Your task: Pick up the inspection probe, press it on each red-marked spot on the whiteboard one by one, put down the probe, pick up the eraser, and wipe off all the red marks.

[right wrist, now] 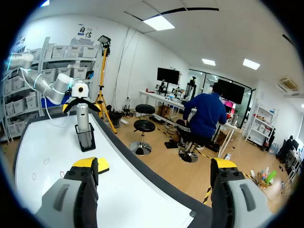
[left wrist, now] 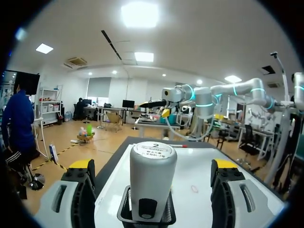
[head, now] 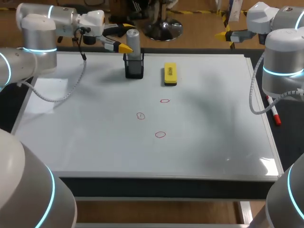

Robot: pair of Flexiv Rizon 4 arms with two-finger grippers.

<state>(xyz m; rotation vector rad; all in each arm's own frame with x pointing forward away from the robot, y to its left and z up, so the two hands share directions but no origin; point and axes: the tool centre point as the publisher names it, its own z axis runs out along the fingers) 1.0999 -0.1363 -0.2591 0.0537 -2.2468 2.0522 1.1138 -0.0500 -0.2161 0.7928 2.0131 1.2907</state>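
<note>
My left tool (head: 126, 37) hung with its two yellow-tipped fingers spread wide, one on each side of the inspection probe (head: 132, 40). In the left wrist view a clear gap showed between each finger (left wrist: 80, 190) and the grey cylinder of the probe (left wrist: 153, 180), so the tool (left wrist: 153, 164) had hold of nothing. The probe stood upright between the fingers, seated in a black mesh holder (head: 134, 67) just below the fingertips. The holder rested on the far part of the whiteboard (head: 199, 142).

Just beyond the holder, on the side away from my left arm, a yellow eraser (head: 170, 74) lay flat on the board. Further out from the left tool, toward the middle of the board, were three small red marks: one (head: 165, 100) nearest the eraser, one (head: 140, 115) closer to the near edge, and one (head: 160, 134) closer still.

My right tool (head: 225, 37) was held well apart from all of these, out past the board's far corner on its own side. Its fingers were wide open with nothing between them (right wrist: 154, 164). A red marker pen (head: 274, 112) lay on the tabletop (head: 289, 142) just beside the board's edge, under my right arm.
</note>
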